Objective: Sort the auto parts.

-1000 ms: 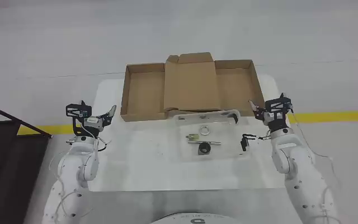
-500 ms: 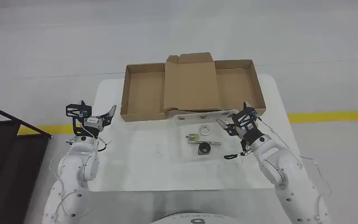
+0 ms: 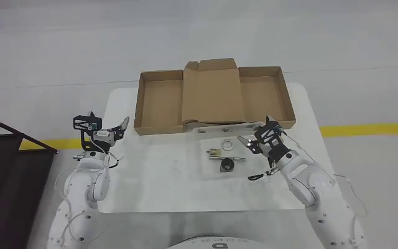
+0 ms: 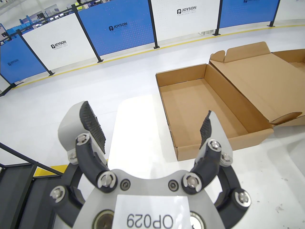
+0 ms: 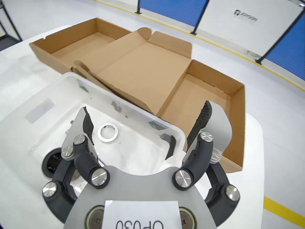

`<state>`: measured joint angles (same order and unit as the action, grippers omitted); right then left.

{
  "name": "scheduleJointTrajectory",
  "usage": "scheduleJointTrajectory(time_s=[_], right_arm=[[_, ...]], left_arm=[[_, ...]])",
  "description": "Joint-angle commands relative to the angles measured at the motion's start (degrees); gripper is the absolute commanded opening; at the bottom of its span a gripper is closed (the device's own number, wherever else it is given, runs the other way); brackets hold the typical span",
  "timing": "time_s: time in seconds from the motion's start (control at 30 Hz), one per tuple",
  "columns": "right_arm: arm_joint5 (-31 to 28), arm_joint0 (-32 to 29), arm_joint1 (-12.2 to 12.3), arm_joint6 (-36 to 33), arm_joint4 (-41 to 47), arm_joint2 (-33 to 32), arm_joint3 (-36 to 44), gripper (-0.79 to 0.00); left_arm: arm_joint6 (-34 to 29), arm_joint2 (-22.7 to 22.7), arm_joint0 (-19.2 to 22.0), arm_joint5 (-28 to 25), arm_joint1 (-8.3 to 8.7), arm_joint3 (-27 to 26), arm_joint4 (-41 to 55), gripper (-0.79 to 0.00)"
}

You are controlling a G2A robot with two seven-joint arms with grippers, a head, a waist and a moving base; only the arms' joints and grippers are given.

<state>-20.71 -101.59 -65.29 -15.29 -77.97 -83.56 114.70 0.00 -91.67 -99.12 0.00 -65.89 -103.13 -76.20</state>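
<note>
Right end effector (image 5: 145, 117) set open over table (image 3: 155, 174), just right of metal ring (image 3: 228, 144), left end effector (image 4: 147, 117) set open at left table edge, cardboard box (image 3: 160, 106) located far.

1. The cardboard box (image 4: 202, 106) loses its far compartment at the left wrist view's edge.
2. In front of the box, the right gripper (image 5: 145, 107) half hides a black round part (image 5: 50, 162).

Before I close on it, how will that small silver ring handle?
The ring lies flat and looks thin, so probably awkward to pinch. It looks like metal: likely stiff and light. On that smooth bin floor, a push would probably slide it.
</note>
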Motion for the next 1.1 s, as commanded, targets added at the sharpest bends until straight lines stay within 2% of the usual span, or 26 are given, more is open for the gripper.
scheduleJointTrajectory(time_s=[0.0,0.13,0.23,0.27,0.4,0.53,0.6,0.7,0.8,0.9,1.07], right_arm=[[-7.8,-0.1,0.4,-2.9,1.9,-0.2,1.4,0.000],[-14.3,0.3,1.0,-7.9,5.5,-1.4,1.7,0.000],[-17.4,1.3,1.2,-12.4,7.2,-0.7,1.9,-0.111],[-17.9,1.7,1.3,-14.1,7.5,-0.4,1.9,-0.108],[-17.9,4.1,1.5,-20.8,8.4,1.3,1.5,-0.135],[-18.0,6.7,1.6,-26.8,8.9,3.7,0.6,-0.191],[-17.7,8.0,1.6,-29.3,8.9,5.0,0.0,-0.243],[-18.0,9.5,1.7,-32.2,9.1,7.0,-0.8,-0.243],[-18.0,10.6,1.7,-33.9,9.9,8.0,-1.3,-0.249],[-17.6,11.4,1.8,-34.8,10.3,8.6,-1.6,-0.323],[-17.5,12.5,2.0,-36.0,10.7,9.7,-2.3,-0.397]], left_arm=[[0.0,0.0,0.0,0.0,0.00,0.0,0.0,0.000],[0.0,0.0,0.0,0.0,0.00,0.0,0.0,0.000],[0.0,0.0,0.0,0.0,0.00,0.0,0.0,0.000],[0.0,0.0,0.0,0.0,0.00,0.0,0.0,0.000],[0.0,0.0,0.0,0.0,0.00,0.0,0.0,0.000],[0.0,0.0,0.0,0.0,0.00,0.0,0.0,0.000],[0.0,0.0,0.0,0.0,0.00,0.0,0.0,0.000],[0.0,0.0,0.0,0.0,0.00,0.0,0.0,0.000],[0.0,0.0,0.0,0.0,0.00,0.0,0.0,0.000],[0.0,0.0,0.0,0.0,0.00,0.0,0.0,0.000],[0.0,0.0,0.0,0.0,0.00,0.0,0.0,0.000]])
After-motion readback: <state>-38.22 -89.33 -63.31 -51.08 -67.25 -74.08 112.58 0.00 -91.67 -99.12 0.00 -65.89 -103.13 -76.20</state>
